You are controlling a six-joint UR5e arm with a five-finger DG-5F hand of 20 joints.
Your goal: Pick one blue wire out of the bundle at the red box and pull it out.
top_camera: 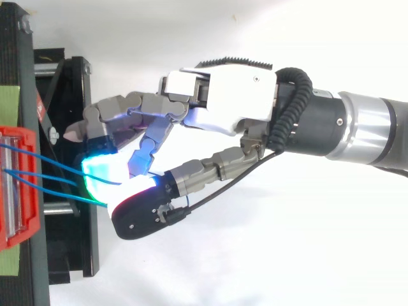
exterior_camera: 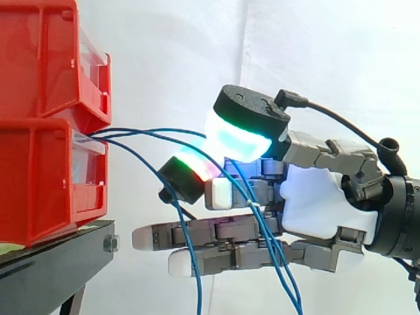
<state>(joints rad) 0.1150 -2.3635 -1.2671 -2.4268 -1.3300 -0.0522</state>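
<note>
Several blue wires [exterior_camera: 164, 131] leave the red bin [exterior_camera: 39, 177]. Your hand [exterior_camera: 318, 197] pinches them between its glowing pads [exterior_camera: 239, 141], placed to draw one clear.

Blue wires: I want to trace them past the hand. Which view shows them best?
Side view: the blue wires leave the red bin, pass between the hand's glowing pads and hang down. Top view shows short stretches from bin to pads.
</note>
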